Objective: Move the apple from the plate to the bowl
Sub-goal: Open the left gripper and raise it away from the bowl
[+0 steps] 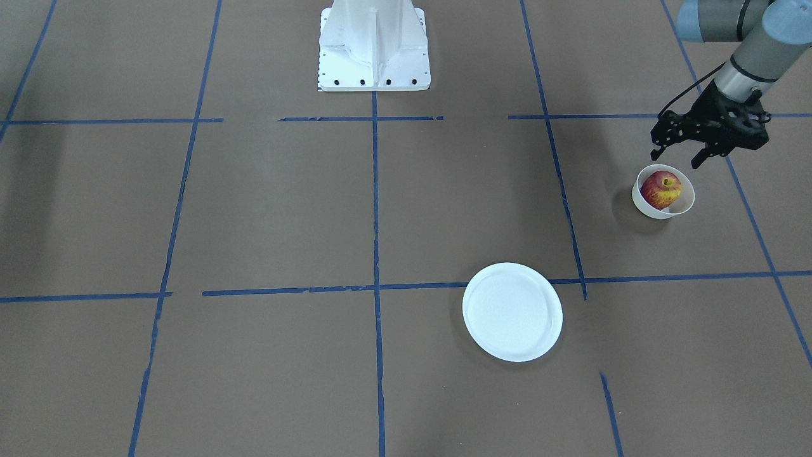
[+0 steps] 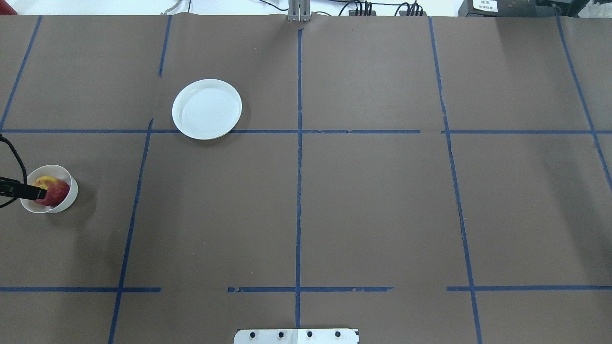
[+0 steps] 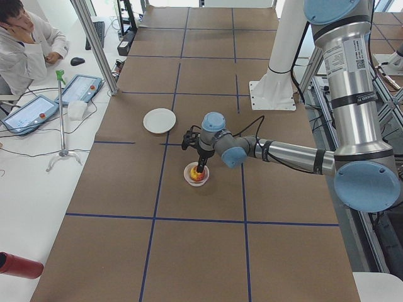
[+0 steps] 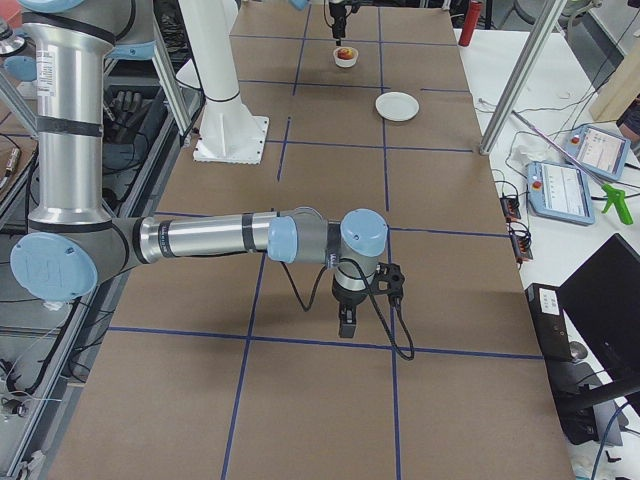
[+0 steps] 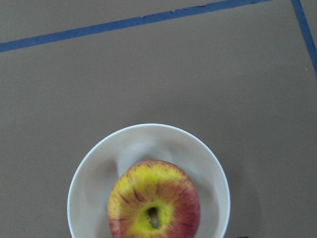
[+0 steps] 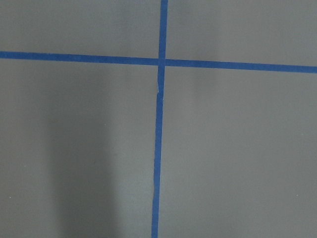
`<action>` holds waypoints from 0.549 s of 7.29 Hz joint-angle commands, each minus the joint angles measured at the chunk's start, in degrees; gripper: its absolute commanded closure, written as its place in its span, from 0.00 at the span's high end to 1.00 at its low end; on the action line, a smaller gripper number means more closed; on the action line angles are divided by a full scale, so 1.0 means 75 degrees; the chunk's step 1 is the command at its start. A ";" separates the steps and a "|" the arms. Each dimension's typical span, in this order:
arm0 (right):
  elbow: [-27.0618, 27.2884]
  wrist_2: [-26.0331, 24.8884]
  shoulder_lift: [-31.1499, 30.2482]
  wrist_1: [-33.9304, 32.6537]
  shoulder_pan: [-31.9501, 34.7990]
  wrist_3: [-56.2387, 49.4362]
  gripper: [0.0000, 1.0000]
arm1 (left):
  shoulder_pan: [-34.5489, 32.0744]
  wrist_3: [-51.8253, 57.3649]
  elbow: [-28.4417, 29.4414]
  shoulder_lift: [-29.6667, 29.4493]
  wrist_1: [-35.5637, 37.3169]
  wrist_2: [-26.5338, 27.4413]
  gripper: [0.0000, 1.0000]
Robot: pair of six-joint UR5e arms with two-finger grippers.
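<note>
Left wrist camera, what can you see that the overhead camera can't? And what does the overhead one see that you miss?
Only the left wrist view shows the apple from close up, with its little stem sitting in a yellow dimple. Only the overhead view shows the white plate, with nothing on it, lying apart from the bowl. Both views show the apple sitting inside the bowl, on the brown table with its blue tape lines.
</note>
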 commanded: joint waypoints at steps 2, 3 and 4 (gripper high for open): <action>-0.0008 0.0000 0.0000 0.0000 0.0000 -0.0012 1.00 | -0.3303 0.4163 -0.1201 -0.0389 0.3796 -0.0846 0.86; 0.0004 0.0000 0.0000 0.0000 0.0000 0.0000 1.00 | -0.3964 0.5090 -0.0875 -0.0390 0.4092 -0.1095 0.86; 0.0004 0.0000 0.0000 0.0000 0.0000 0.0000 1.00 | -0.4388 0.5262 -0.0477 -0.0541 0.4338 -0.1109 0.86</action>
